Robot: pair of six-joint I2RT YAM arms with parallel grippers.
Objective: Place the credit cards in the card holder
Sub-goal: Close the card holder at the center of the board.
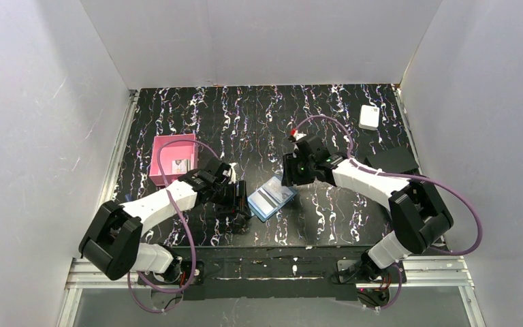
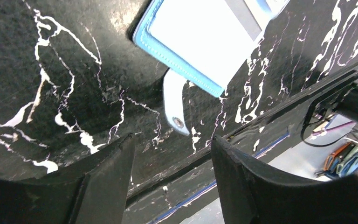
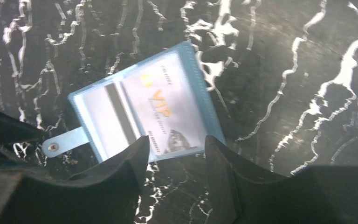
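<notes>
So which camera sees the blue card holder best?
The right wrist view: the card holder fills the middle, its VIP card readable. The left wrist view catches only a glared corner and snap tab; the top view shows it small.

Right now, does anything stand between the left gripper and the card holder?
Nothing visible does. The left gripper is open, and only table lies between it and the card holder, whose snap tab points toward it.
</notes>
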